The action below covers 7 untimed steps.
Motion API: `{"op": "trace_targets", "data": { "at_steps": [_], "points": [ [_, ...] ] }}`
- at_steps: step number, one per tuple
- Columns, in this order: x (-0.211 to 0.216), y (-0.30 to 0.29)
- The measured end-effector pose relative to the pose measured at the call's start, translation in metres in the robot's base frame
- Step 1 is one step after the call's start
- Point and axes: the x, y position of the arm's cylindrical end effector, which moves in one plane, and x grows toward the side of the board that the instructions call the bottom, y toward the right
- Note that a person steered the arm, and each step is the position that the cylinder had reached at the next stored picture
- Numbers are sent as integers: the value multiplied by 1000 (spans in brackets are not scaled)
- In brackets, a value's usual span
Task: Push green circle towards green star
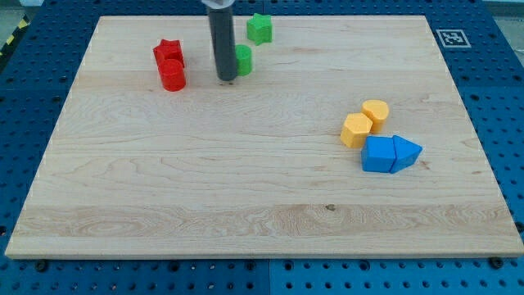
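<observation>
The green circle [243,60] lies near the view's top, partly hidden on its left side by my dark rod. My tip [227,78] rests on the board touching the circle's left lower side. The green star [259,29] lies above and slightly right of the circle, a small gap apart from it, close to the board's top edge.
A red star [168,52] and a red cylinder [173,75] touch each other left of my tip. Two yellow blocks [366,123] and a blue cube [377,154] with a blue triangle [406,152] sit at the view's right. The board's top edge [327,16] runs just above the green star.
</observation>
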Motion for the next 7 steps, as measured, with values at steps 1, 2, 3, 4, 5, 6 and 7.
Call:
{"op": "trace_targets", "data": {
  "at_steps": [1,2,3,4,5,6,7],
  "points": [
    [-12,23],
    [-19,43],
    [-19,58],
    [-28,65],
    [-25,65],
    [-6,56],
    [-5,48]
  ]
}}
